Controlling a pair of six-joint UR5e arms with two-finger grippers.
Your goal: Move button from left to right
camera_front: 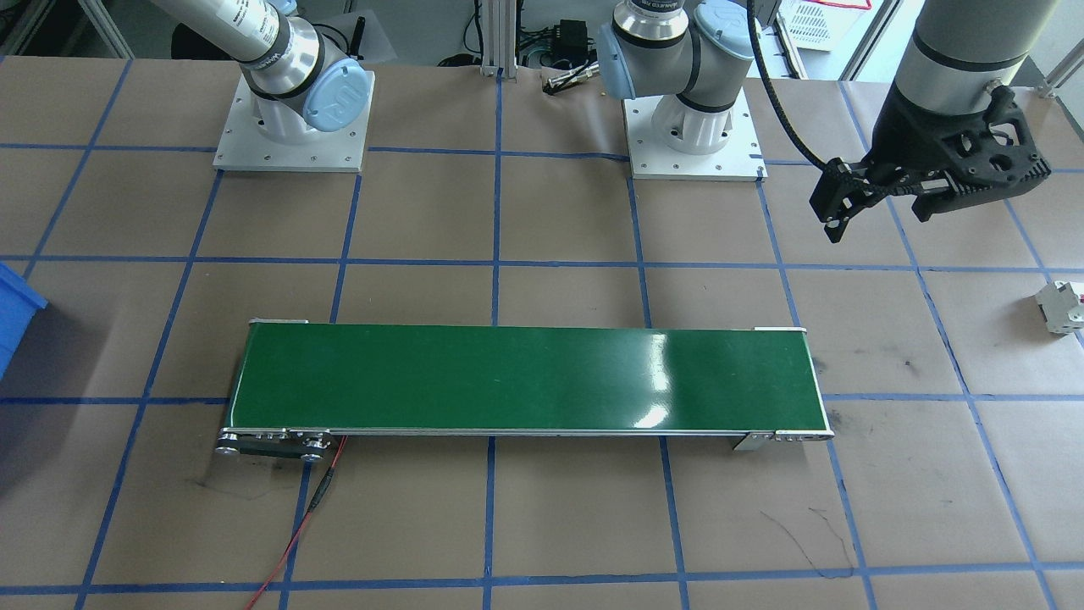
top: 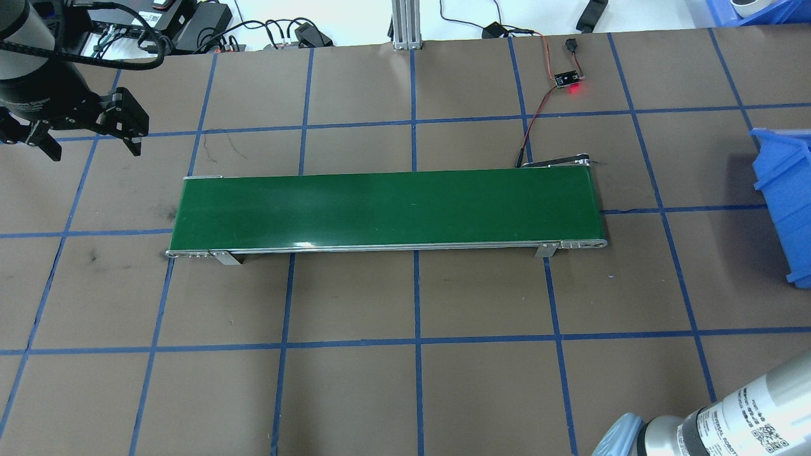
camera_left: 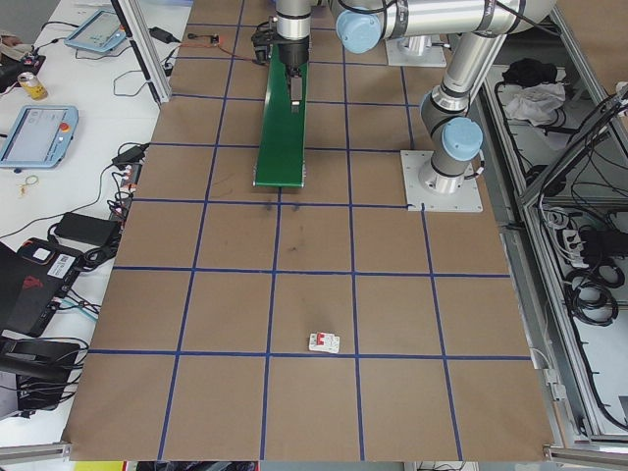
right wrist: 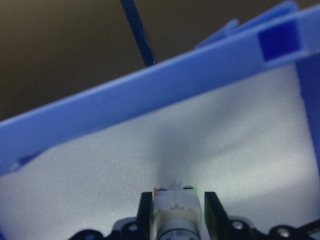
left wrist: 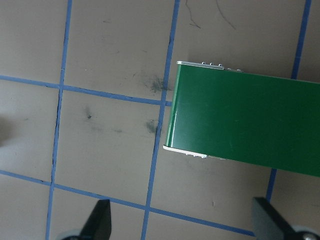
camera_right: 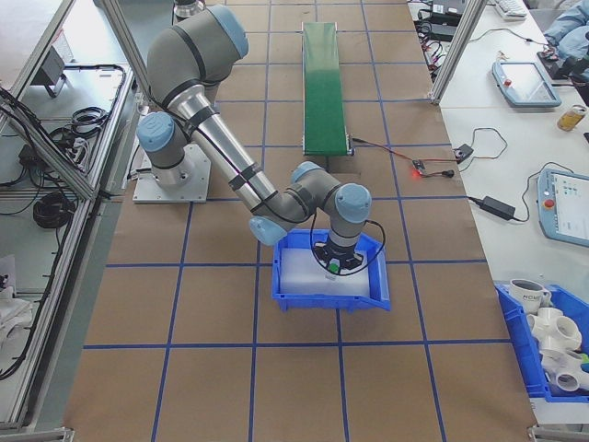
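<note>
The button [right wrist: 176,200] has a white body with green at its edge. It sits between the fingers of my right gripper [right wrist: 176,212], low inside the blue bin [right wrist: 150,95], just above the bin's white foam floor. The exterior right view shows that gripper [camera_right: 333,262] reaching down into the bin [camera_right: 331,299], with a speck of the green button [camera_right: 329,270] below it. My left gripper [top: 92,145] hangs open and empty above the table beside the green conveyor belt's [top: 386,209] left end. The left wrist view shows its fingertips [left wrist: 100,220] spread wide.
A white breaker block with a red mark [camera_front: 1063,307] lies on the table on my far left. A small circuit board with a red light [top: 568,81] and its wire lie beyond the belt's right end. Blue tape lines grid the brown table.
</note>
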